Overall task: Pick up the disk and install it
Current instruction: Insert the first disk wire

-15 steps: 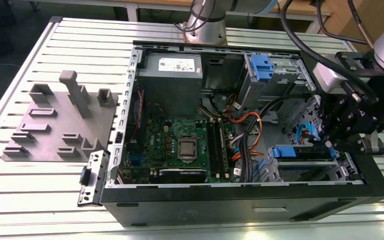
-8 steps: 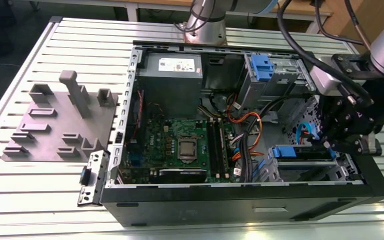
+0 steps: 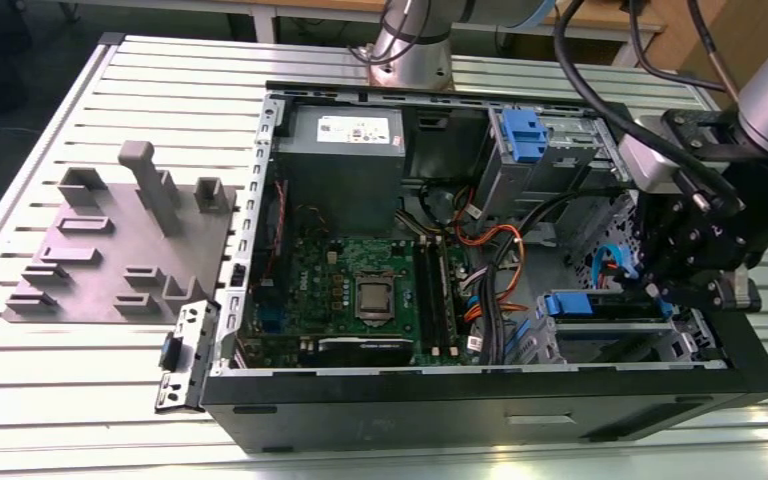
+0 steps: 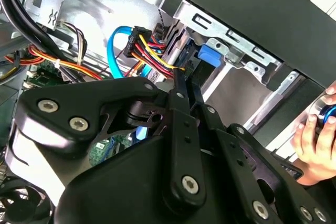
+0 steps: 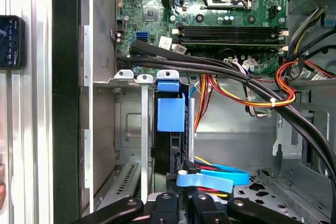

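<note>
One open computer case (image 3: 491,395) lies on the slatted tabletop (image 3: 37,400), a grey fixture plate (image 3: 117,250) beside it. Orange and black cables (image 5: 236,85) cross near the drive cage (image 5: 131,129). The disk (image 5: 170,129) stands edgewise in that cage. End effector (image 3: 691,275) hangs over it; fingers nearly closed.

An open black computer case (image 3: 491,400) lies on a ribbed metal surface (image 3: 37,400), and at 9 o'clock from it sits a grey fixture plate (image 3: 104,255) with upright blocks. Inside the case, a green motherboard (image 3: 357,290) is near the middle, with a grey power supply box (image 3: 344,145) at 12 o'clock from it. Orange and yellow cables (image 3: 484,250) run at 3 o'clock from the motherboard, and a blue latch tab (image 3: 522,135) is at 1 o'clock.
</note>
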`<state>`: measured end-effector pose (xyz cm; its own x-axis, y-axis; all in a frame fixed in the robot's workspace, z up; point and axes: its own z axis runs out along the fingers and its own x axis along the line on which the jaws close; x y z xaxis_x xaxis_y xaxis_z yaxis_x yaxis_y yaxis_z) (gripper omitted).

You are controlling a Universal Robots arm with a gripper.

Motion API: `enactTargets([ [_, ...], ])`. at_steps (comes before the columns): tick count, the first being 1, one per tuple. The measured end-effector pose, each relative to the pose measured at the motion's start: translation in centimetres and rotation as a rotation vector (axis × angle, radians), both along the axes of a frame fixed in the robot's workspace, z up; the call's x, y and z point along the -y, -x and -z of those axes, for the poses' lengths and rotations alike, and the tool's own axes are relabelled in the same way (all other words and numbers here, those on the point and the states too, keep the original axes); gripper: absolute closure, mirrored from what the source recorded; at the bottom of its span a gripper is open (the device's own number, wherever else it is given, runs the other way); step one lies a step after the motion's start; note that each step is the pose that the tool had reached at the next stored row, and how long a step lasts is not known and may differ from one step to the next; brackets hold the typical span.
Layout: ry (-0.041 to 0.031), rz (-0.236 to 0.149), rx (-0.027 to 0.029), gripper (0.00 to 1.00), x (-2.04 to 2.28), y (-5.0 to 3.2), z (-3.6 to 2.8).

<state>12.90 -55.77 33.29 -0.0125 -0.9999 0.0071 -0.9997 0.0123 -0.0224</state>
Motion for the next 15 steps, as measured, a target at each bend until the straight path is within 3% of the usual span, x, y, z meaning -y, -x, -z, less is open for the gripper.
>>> enactTargets([
  [15, -0.0016, 0.000, 0.0000, 0.83, 0.06, 0.00, 0.49],
])
